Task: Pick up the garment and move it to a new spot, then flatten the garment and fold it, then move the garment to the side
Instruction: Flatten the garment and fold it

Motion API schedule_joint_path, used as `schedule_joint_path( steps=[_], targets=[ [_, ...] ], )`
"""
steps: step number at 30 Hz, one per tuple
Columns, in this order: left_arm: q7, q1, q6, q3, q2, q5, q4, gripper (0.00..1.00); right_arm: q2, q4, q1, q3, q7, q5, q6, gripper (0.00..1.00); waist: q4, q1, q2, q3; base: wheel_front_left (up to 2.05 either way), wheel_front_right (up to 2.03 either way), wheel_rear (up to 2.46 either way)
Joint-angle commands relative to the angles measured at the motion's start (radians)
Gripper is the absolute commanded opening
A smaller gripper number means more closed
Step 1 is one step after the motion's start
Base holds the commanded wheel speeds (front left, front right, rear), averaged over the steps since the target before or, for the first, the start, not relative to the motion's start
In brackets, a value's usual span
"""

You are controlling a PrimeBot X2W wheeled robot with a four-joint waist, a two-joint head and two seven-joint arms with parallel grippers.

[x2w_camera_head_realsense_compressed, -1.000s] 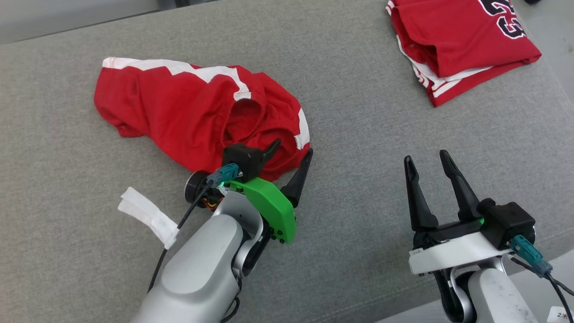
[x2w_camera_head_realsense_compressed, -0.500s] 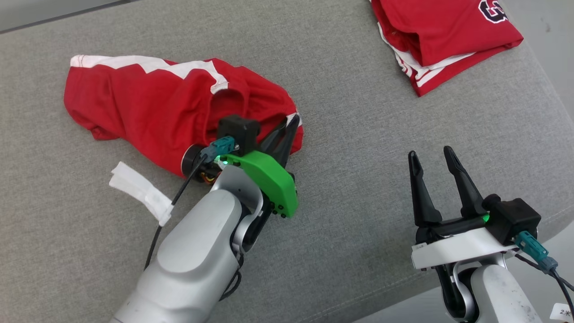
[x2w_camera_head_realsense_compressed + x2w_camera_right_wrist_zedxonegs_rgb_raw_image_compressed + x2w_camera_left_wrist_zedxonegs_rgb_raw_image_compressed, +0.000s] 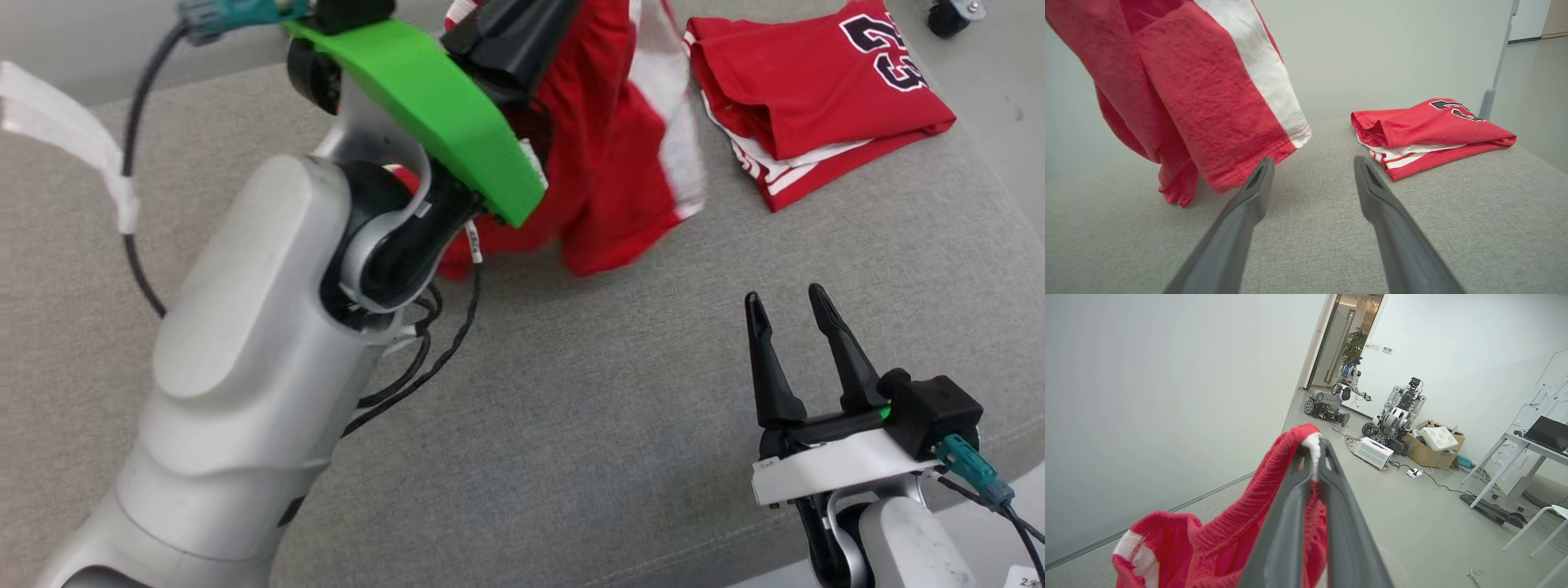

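Red knit cloth striped in white, the garment (image 3: pixel 620 163) is pinched at a white-trimmed edge by the closed left tool (image 3: pixel 1313 451) and hangs bunched above the far middle of the grey fabric-covered desk (image 3: pixel 571 425), near the folded jersey (image 3: pixel 816 106) at the far right corner. It is judged light, limp and unbreakable, so one pinch is enough for carrying, though no shape will be kept. For flattening, a second hold on a hem corner is advised for the right tool (image 3: pixel 784 296), seen open and empty by the near right edge.
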Motion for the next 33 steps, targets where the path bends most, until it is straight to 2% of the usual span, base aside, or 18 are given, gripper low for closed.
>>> schedule_joint_path(
  steps=[1,4,9,14,15,20,25,29,33],
  targets=[
    [0.004,0.05,0.017,0.017,0.032,-0.015,-0.035,0.0,-0.002,-0.002,0.012,-0.009,0.0,-0.01,-0.001,1.0,0.041,-0.0001,-0.0001,-0.021,0.0,0.0,0.0],
    [0.0,0.159,0.051,0.041,0.076,-0.033,-0.114,0.0,-0.001,-0.005,0.021,-0.018,0.0,-0.025,-0.001,1.0,0.08,-0.0001,-0.0001,-0.024,0.0,0.0,0.0],
    [-0.036,0.435,0.09,0.06,0.155,-0.065,-0.187,0.0,-0.014,-0.011,0.034,-0.014,0.0,-0.035,-0.001,1.0,0.151,-0.0001,-0.0001,-0.006,0.0,0.0,0.0],
    [-0.121,0.632,0.083,0.078,0.205,-0.062,-0.152,0.0,-0.059,0.011,0.027,0.001,0.0,0.05,-0.001,1.0,0.21,-0.0001,-0.0001,0.018,0.0,0.0,0.0],
    [-0.155,0.671,0.078,0.091,0.216,-0.058,-0.121,0.0,-0.092,0.032,0.008,0.022,0.0,0.118,-0.001,1.0,0.231,-0.0001,-0.0001,0.024,0.0,0.0,0.0],
    [-0.221,0.697,0.064,0.107,0.236,-0.02,-0.036,0.0,-0.246,0.093,-0.056,0.142,0.0,0.312,-0.001,1.0,0.272,-0.0001,-0.0001,0.035,0.0,0.0,0.0],
    [-0.258,0.665,0.049,0.113,0.237,-0.007,0.044,0.0,-0.435,0.154,-0.175,0.382,0.012,0.546,-0.001,1.0,0.296,-0.0001,-0.0001,0.048,0.0,0.0,0.0],
    [-0.269,0.636,0.036,0.11,0.229,0.001,0.094,0.0,-0.533,0.147,-0.294,0.523,0.025,0.713,-0.001,1.0,0.311,-0.0001,-0.0001,0.067,0.0,0.0,0.0],
    [-0.277,0.609,0.023,0.101,0.222,0.004,0.127,0.0,-0.597,0.142,-0.403,0.636,0.027,0.811,-0.001,1.0,0.325,-0.0001,-0.0001,0.09,0.0,0.0,0.0]
  ],
)
